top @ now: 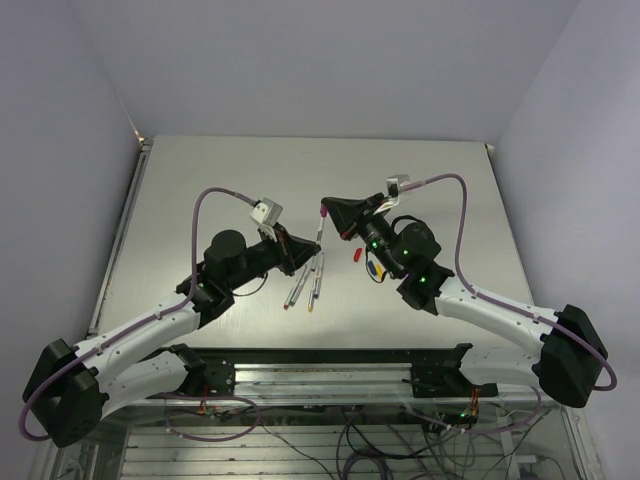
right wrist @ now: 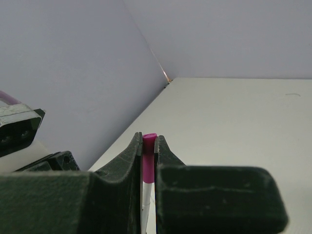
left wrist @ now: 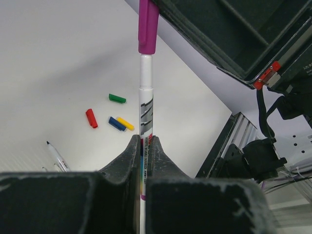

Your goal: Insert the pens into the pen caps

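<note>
Above mid-table, overhead view: the left gripper [top: 299,253] clamps a thin grey-white marker pen [top: 318,233]. The right gripper [top: 335,213] clamps the magenta plastic cap [top: 324,211]. Slim loose pens [top: 303,283] lie near.

Left wrist: the cap covers the tip; how fully it is seated is unclear. Smooth bullet-shaped red cap [left wrist: 91,118], green cap [left wrist: 117,98], blue cap [left wrist: 116,124] and yellow cap [left wrist: 126,123] lie on the matte table [left wrist: 48,58].

Right wrist: the cap's round end is pinched. One of five pairs is in hand, by my judgement.

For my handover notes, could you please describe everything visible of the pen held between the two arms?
The pen is a slim white barrel, plastic-looking, with grey and multicoloured print. The left end effector is shut on its lower barrel, holding it off the table. A magenta cap covers its far end, pinched by the shut right end effector.
</note>
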Available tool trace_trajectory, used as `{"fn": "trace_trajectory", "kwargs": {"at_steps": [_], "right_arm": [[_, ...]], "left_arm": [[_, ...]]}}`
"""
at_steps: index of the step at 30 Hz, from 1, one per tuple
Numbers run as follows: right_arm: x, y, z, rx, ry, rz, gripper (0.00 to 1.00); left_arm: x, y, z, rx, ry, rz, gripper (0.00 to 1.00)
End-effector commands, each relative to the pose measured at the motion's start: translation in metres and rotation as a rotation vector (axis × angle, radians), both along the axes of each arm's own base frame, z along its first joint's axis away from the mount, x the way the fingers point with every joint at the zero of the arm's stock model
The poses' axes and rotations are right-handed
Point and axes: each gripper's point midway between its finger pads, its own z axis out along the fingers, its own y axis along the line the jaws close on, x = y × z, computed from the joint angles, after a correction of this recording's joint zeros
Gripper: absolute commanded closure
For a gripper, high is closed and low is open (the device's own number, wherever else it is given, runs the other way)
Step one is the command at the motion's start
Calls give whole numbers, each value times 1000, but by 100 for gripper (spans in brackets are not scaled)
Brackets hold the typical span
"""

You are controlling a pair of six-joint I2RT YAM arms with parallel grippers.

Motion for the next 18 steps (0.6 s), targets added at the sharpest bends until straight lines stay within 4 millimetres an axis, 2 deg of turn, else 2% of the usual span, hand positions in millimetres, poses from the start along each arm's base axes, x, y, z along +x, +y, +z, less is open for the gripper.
{"fn": "trace_trajectory", "kwargs": {"at_steps": [1, 9, 18], "right_arm": [[-6, 4, 3, 16, 6, 30, 100], [-15, 21, -13, -24, 64, 105, 100], [-27, 33, -40, -110, 118, 160, 100]], "left_arm": [[2, 1, 9, -24, -42, 19, 93], [9, 6, 12, -58, -53, 71, 93], [18, 15, 38, -147, -137, 146, 93]]}}
